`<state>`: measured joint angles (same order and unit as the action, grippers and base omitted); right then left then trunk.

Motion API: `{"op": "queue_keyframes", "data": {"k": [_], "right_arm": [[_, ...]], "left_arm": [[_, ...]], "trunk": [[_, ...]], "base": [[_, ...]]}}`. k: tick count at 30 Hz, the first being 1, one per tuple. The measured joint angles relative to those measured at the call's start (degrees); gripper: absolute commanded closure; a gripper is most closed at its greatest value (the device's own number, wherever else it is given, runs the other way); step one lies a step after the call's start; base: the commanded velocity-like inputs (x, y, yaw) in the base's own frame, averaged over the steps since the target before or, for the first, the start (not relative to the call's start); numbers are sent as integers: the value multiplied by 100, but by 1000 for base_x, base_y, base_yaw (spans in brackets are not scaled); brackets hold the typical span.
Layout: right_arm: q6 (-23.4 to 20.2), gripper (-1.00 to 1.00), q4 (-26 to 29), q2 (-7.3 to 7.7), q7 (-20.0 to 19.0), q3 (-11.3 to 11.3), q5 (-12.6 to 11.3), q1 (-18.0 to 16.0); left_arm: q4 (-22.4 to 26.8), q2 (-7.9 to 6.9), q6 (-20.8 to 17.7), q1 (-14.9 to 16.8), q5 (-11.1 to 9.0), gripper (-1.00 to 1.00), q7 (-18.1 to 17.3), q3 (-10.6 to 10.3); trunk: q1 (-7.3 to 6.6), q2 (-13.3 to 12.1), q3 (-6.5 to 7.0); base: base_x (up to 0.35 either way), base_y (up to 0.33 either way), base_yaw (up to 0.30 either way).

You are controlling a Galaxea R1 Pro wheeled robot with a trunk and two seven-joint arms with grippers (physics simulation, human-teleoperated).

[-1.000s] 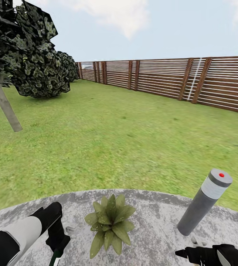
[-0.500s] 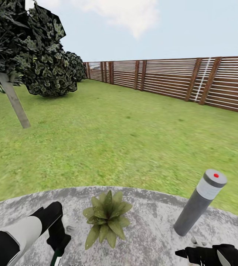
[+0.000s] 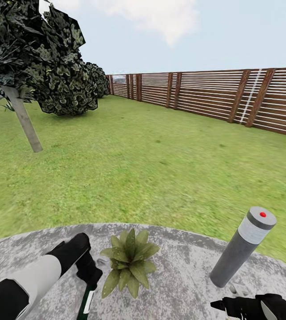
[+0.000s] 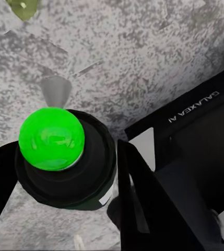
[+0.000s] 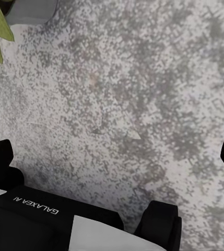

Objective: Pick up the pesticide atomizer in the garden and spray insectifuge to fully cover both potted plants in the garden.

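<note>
Here the left pincer (image 3: 89, 276) clasps the pesticide atomizer (image 3: 86, 303) (upright).

The white-and-black left arm is reaching forward with its black two-fingered left gripper (image 3: 89, 284) pointing down, clamping the slim dark green pesticide atomizer (image 3: 86, 302), while the black right gripper (image 3: 220, 305) is hovering low, fingers spread.
</note>
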<state>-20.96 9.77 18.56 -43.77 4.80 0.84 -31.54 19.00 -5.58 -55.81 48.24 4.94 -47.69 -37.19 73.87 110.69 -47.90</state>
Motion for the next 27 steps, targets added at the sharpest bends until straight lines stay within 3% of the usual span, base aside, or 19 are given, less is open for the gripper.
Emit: {"op": "queue_keyframes", "data": {"k": [1,5,24,27], "right_arm": [[0,-100,0,0,-3,0,0,0],[0,-100,0,2,-1,1,-5,0],[9,-100,0,8,24,1,-5,0],[12,-100,0,8,26,1,-5,0]], "left_arm": [[34,126,-5,-1,-5,100,0,-1],[54,329,9,0,43,100,8,-26],[-93,288,14,-26,94,100,34,-50],[-87,301,22,-26,241,100,95,-127]], "trunk": [[0,0,0],[0,0,0],[0,0,0],[0,0,0]], "base": [[0,0,0],[0,0,0],[0,0,0],[0,0,0]]}}
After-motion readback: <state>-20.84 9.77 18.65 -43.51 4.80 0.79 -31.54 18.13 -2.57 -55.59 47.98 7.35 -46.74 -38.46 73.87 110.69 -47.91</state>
